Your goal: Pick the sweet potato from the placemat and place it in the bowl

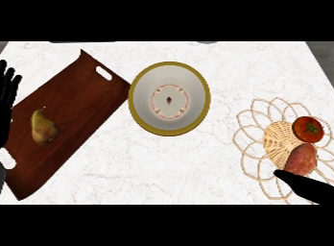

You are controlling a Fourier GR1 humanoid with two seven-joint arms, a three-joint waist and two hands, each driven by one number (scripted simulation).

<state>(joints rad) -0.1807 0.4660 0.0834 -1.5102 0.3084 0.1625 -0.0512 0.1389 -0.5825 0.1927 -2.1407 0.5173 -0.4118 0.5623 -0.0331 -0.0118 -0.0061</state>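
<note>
Right hand (313,190) enters low at the view's right, one finger reaching to the near end of the sweet potato (301,159), probably closing in to grasp; its other fingers are cut off, so whether they are spread or curled I cannot tell; the potato lies on the placemat (255,129) beside a tomato (309,129); the bowl (170,98) sits well apart; left hand (0,103) rests open at the left edge.

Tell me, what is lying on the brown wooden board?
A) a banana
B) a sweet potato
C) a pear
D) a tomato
C. A yellow-green pear lies alone on the wooden board at the left, while the tomato and the sweet potato sit on the woven placemat at the right.
</note>
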